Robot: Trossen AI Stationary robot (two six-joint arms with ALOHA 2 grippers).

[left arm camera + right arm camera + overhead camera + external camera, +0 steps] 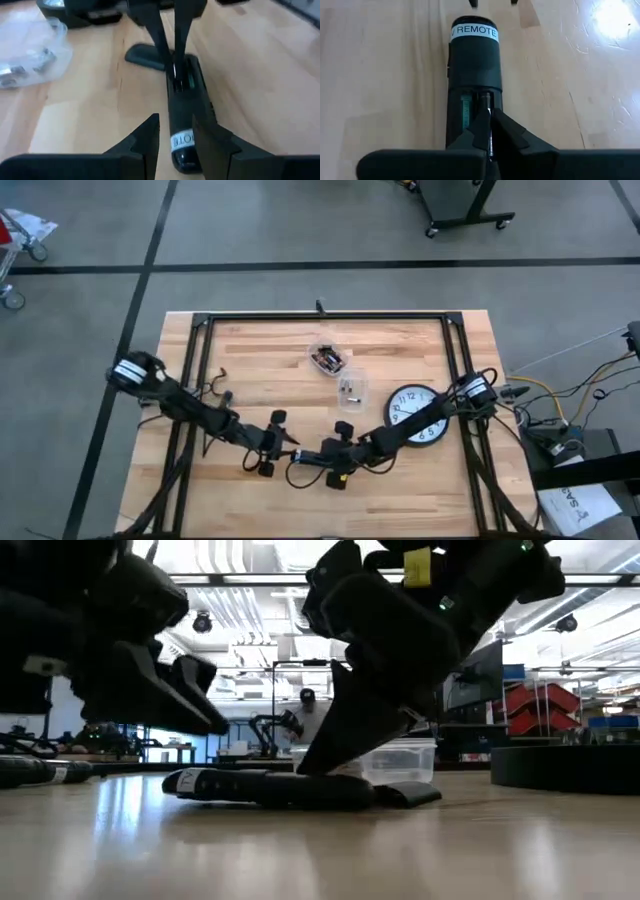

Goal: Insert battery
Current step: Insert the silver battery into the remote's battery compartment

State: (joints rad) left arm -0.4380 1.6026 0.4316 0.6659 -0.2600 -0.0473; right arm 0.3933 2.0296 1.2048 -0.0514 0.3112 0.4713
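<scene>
A black remote lies flat on the wooden table, its back up and its battery bay uncovered. Its loose cover lies on the table beside it. My right gripper stands over the bay, shut on a slim silver battery. My left gripper is open, with one finger on either side of the remote's labelled end. In the low view it hangs above that end without touching it. My right gripper pinches the battery between its two fingertips. The fingers slant down from the table's right side and lie along the remote. The battery's lower part is down in the open bay; whether it rests on the bay's floor is hidden by the fingers.
Farther back stand a clear tub and another small clear tub with loose batteries. A round wall clock lies under my right arm. A black frame borders the table's far edge and sides.
</scene>
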